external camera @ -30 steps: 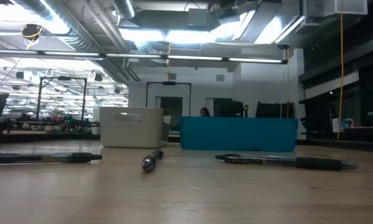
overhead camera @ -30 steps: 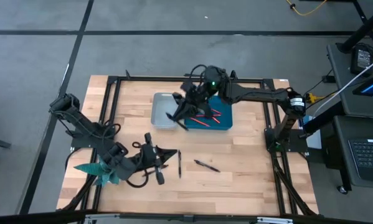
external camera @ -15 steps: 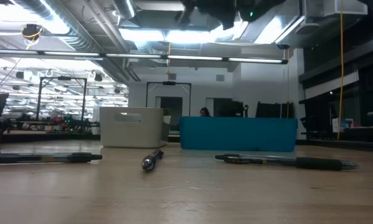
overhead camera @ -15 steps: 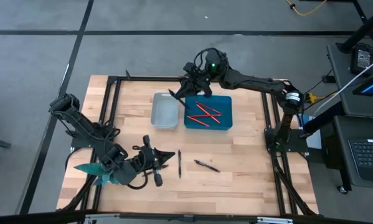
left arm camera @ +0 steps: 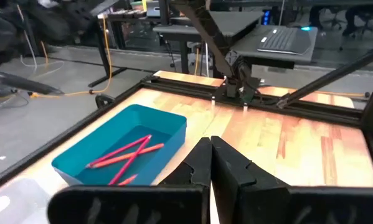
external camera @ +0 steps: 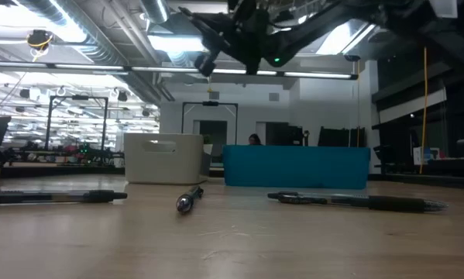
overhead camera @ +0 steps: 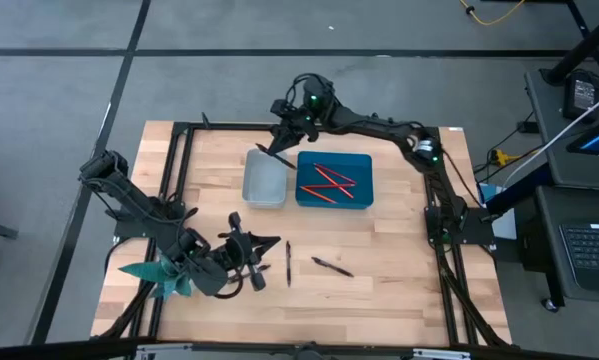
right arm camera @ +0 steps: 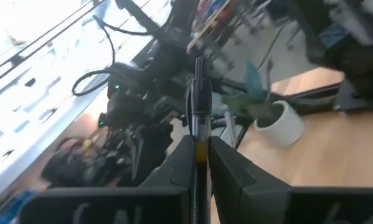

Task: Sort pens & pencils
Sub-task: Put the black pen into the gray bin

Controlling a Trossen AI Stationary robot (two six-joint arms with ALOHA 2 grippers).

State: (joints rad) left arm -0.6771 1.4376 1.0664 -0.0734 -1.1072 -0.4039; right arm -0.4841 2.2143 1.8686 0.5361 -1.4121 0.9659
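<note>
My right gripper point(overhead camera: 285, 143) is raised over the far edge of the grey tray point(overhead camera: 265, 181) and is shut on a dark pen point(overhead camera: 270, 154). The low view shows that gripper high up point(external camera: 243, 35). Beside the grey tray, the blue tray point(overhead camera: 362, 165) holds several red pencils point(overhead camera: 328, 184). Three more dark pens point(overhead camera: 288, 263) point(overhead camera: 332, 266) lie flat on the wood nearer the near edge. My left gripper point(overhead camera: 267, 246) is shut and empty above the leftmost of those pens, high over the table. My right gripper pinches the pen's barrel point(right arm camera: 198, 134) between its two fingers point(right arm camera: 175, 167). The pen lies across the fingers and sticks out on both sides of them. It is lifted clear of the table and the trays, slanting above the grey tray's far edge.
A black frame point(overhead camera: 184, 128) runs around the tabletop. A teal plant in a white pot point(overhead camera: 157, 276) stands near the left arm at the table's near left corner. Bare wood point(overhead camera: 399, 290) lies at the near right.
My right gripper has gone down and toward the far edge, from higher between the two trays to above the grey tray's far rim, carrying the pen with it. It now shows at the top of the low view.
</note>
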